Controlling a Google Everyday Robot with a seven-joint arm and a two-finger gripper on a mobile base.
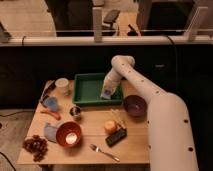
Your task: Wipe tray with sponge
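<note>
The green tray (pixel 86 90) lies at the back middle of the wooden table. My gripper (pixel 106 93) reaches down into the tray's right part from the white arm (pixel 150 105). A small light blue sponge (pixel 105 95) sits at the gripper's tip, against the tray floor near the front right corner.
A purple bowl (pixel 135 105) stands right of the tray. An orange bowl (pixel 69 134), grapes (pixel 36 145), a fork (pixel 104 152), an orange fruit (pixel 110 126), a dark bar (pixel 116 137), a white cup (pixel 62 86), a blue cup-like object (pixel 50 103) and a small tin (pixel 75 112) lie around.
</note>
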